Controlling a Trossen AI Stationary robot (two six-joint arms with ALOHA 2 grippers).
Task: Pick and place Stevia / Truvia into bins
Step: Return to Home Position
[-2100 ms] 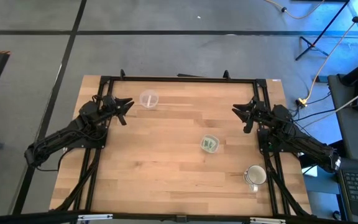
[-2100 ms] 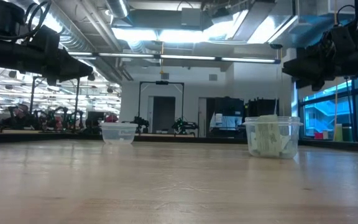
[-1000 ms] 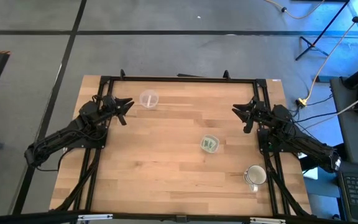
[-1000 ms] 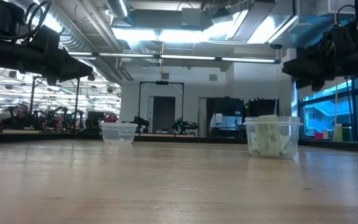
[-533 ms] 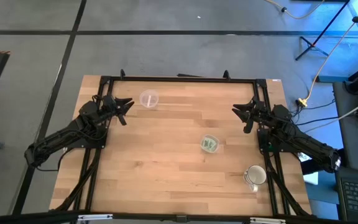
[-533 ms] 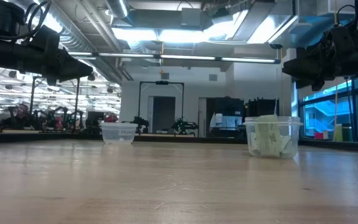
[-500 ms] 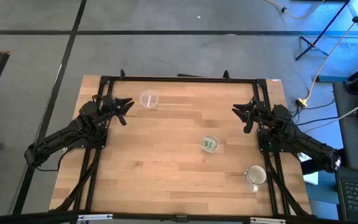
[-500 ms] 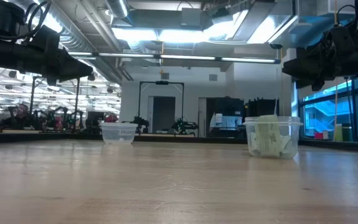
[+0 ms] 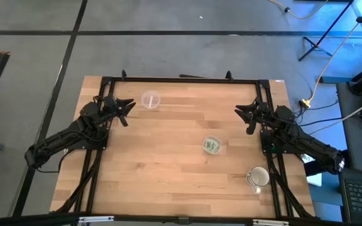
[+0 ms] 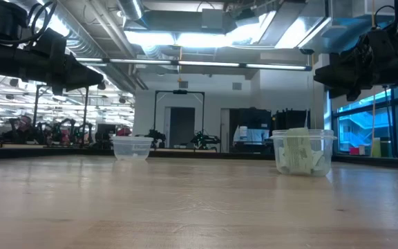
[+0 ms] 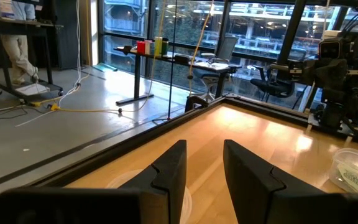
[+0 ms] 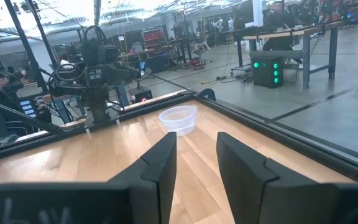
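**Packets in the cup, both claws released**

The green Stevia packets [image 9: 212,147] stand bunched inside a clear cup [image 9: 205,143] a little right of the middle of the worktop [image 9: 168,182]. A second clear cup [image 9: 150,100] sits at the far left, just beside the left claw [image 9: 129,104], which hangs above the worktop with its fingers apart, holding nothing. The right claw [image 9: 241,112] hangs over the far right side, likewise released and well apart from both cups. A whitish mug [image 9: 257,177] stands near the right corner.

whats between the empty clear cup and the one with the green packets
Nothing: the high view shows bare table between the empty cup and the packet cup. The left gripper and right gripper wait open at the sides.
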